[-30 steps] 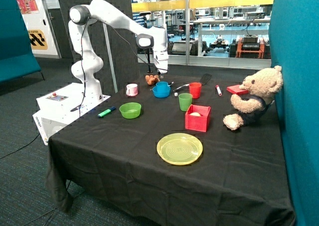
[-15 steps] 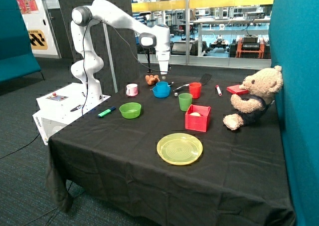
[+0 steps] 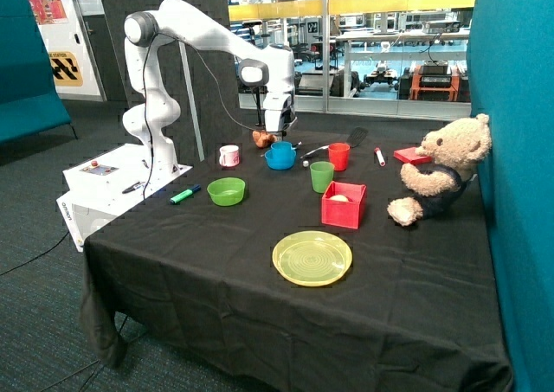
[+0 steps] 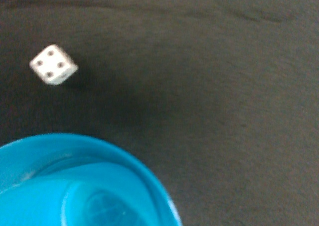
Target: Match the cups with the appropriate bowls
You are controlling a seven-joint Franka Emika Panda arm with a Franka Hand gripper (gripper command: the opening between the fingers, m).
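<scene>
The blue cup stands inside the blue bowl at the back of the table. My gripper hangs just above them, apart from the cup. In the wrist view the blue bowl and the blue cup within it fill one corner. The green cup stands upright on the cloth between the red cup and the red box. The green bowl sits by itself nearer the robot's base, with nothing in it.
A white die lies by the blue bowl. Around are a red cup, red box, yellow plate, pink-white mug, green marker, a brown object and a teddy bear.
My gripper has moved slightly toward the robot's base, closer over the blue bowl. The cups and bowls have stayed where they were.
</scene>
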